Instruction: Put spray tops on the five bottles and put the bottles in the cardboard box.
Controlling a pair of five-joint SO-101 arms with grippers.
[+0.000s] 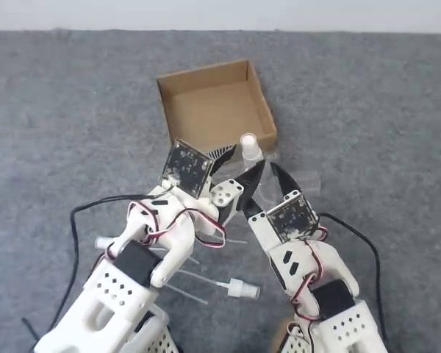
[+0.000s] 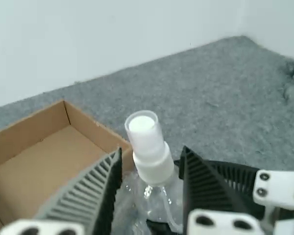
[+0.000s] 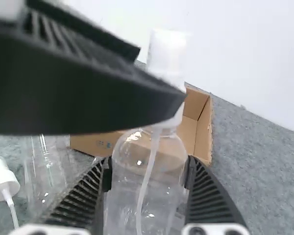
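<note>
Grey carpet (image 1: 367,95) covers the table, with a pale wall behind it. The cardboard box (image 1: 213,110) sits open toward the far side. Just in front of its near edge a clear bottle (image 3: 137,161) stands upright between the two arms, with a white spray top (image 2: 147,142) on its neck and the dip tube running down inside. The right gripper (image 3: 146,171) clamps the bottle's body, a ribbed black finger pressed against each side, so its jaws are spread as wide as the bottle. The left gripper (image 2: 151,156) sits higher, at the level of the spray top's collar. Its jaws are slightly apart, one on either side of the collar, and a narrow gap shows on each side. I cannot tell whether either finger touches the plastic. In the right wrist view one of the left gripper's fingers crosses in front of the spray top as a broad black bar. A second clear bottle (image 3: 44,161) without a top lies on its side near the held one, and a loose spray top (image 1: 242,288) lies on the carpet between the arms' bases, its thin tube stretched out beside it.
</note>
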